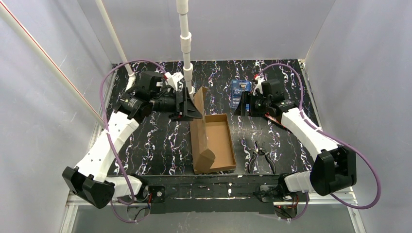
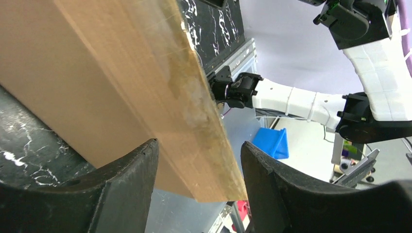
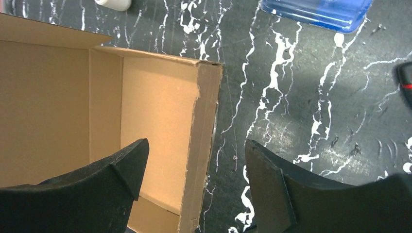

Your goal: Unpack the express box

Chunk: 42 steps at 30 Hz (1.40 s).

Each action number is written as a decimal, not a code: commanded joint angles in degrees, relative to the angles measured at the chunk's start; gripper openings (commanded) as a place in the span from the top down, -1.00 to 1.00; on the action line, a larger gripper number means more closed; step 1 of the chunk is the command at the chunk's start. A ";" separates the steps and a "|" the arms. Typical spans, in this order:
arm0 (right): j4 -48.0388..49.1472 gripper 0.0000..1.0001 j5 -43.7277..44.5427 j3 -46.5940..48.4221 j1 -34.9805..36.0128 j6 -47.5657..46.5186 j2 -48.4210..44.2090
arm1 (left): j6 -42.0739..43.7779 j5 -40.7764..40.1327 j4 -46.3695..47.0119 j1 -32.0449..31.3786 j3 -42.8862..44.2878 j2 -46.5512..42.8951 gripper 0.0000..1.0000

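The express box (image 1: pixel 219 141), brown cardboard, lies open in the middle of the table, and what shows of its inside is bare. Its lid flap (image 1: pixel 198 103) stands up along the left side. My left gripper (image 1: pixel 192 109) is open around the flap's top edge. In the left wrist view the flap (image 2: pixel 145 87) passes between the fingers (image 2: pixel 127 183) with a gap on each side. My right gripper (image 1: pixel 242 105) hangs open over the box's far right corner. In the right wrist view it (image 3: pixel 197 170) straddles the box's right wall (image 3: pixel 201 131), with nothing held.
A small blue blister pack (image 1: pixel 240 90) (image 3: pixel 316 9) lies behind the right gripper. Black pliers (image 1: pixel 260 155) lie right of the box. A red-and-black tool (image 1: pixel 272 119) shows under the right arm. A white pole (image 1: pixel 186 43) stands just behind the lid flap.
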 commanded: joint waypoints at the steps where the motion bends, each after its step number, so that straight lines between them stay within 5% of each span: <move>1: -1.73 -0.61 4.10 0.58 -0.01 -0.05 -2.83 | -1.09 -0.06 3.65 -4.32 -0.43 2.49 -0.23; 18: -7.43 -0.63 10.06 5.74 -0.01 -2.48 -5.23 | -2.32 -2.89 8.89 -12.34 0.25 9.80 -0.30; 26: -12.98 -0.88 13.84 14.57 -0.01 -4.74 -8.18 | 6.98 -16.58 -2.43 -12.30 8.79 1.22 -0.49; 32: -15.39 -0.96 18.92 23.90 -0.01 -6.69 -11.59 | 13.04 -29.67 -3.42 -12.34 13.56 -9.24 -0.95; 42: -6.24 -0.96 34.48 31.98 -0.01 -10.61 -26.06 | 21.54 -45.84 3.99 -12.34 17.90 -21.74 -0.97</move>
